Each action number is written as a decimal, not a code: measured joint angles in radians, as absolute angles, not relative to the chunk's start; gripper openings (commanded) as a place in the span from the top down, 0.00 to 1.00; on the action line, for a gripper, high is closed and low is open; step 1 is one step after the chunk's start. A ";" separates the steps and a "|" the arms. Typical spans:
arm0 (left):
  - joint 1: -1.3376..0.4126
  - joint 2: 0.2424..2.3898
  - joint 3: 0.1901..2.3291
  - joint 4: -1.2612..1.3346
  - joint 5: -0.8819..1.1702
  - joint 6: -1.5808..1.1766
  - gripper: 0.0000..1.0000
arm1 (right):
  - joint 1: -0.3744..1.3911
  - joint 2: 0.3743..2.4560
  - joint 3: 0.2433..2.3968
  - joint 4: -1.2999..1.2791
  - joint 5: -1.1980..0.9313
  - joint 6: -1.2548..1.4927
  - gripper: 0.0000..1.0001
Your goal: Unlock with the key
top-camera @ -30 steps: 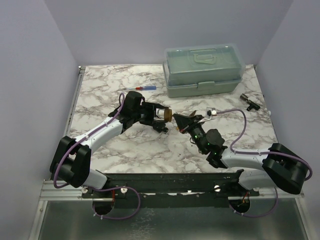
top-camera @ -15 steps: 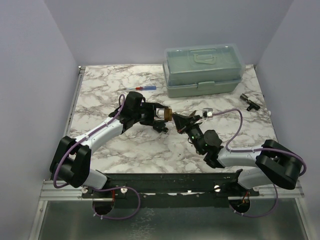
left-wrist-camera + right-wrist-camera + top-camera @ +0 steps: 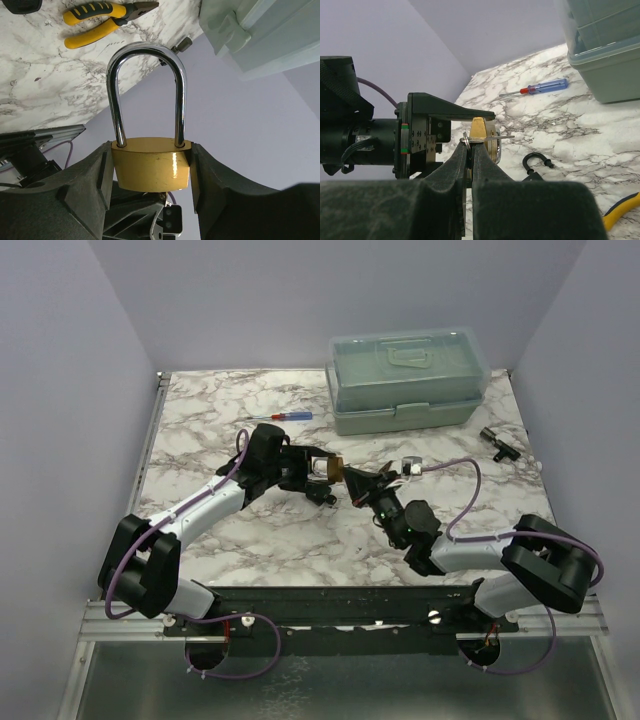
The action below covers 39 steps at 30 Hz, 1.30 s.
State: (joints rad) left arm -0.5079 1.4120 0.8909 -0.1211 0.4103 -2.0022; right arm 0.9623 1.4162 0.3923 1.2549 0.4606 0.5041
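Half-open left fingers (image 3: pixel 82 187) clamp the brass padlock (image 3: pixel 150 171) as right fingers (image 3: pixel 487 175), pinched shut on the key (image 3: pixel 467 139), hold it at the padlock's base; shackle (image 3: pixel 147 48) not yet sprung.

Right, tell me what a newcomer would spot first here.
A brass padlock, shackle closed, is held in the left jaws above the middle of the table. The right jaws, shut on a small key, meet it at its base. Behind them, a pale green toolbox sits just right of centre.
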 measured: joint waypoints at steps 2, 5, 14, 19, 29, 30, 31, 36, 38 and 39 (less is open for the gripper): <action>-0.508 1.411 0.891 -0.121 0.410 -2.002 1.00 | 0.963 1.427 0.395 1.262 0.461 0.505 1.00; -0.507 1.411 0.891 -0.121 0.405 -2.003 1.00 | 0.963 1.439 0.405 1.264 0.463 0.506 1.00; -0.505 1.407 0.890 -0.120 0.378 -2.009 1.00 | 0.963 1.498 0.435 1.285 0.483 0.539 0.99; -0.503 1.395 0.889 -0.121 0.365 -2.011 1.00 | 0.963 1.518 0.440 1.316 0.485 0.554 0.94; -0.494 1.343 0.809 -0.080 0.368 -2.000 1.00 | 0.973 1.410 0.443 1.143 0.428 0.631 0.40; -0.490 1.338 0.799 -0.078 0.375 -1.997 1.00 | 0.973 1.386 0.443 1.138 0.427 0.631 0.39; -0.481 1.333 0.789 -0.077 0.379 -1.992 1.00 | 0.973 1.347 0.443 1.085 0.413 0.640 0.37; -0.434 1.298 0.757 -0.077 0.377 -1.968 1.00 | 0.971 1.164 0.457 0.827 0.307 0.682 0.33; -0.418 1.290 0.751 -0.078 0.376 -1.953 1.00 | 0.971 1.105 0.480 0.703 0.260 0.688 0.33; -0.412 1.288 0.749 -0.078 0.373 -1.942 1.00 | 0.971 1.079 0.495 0.637 0.242 0.692 0.33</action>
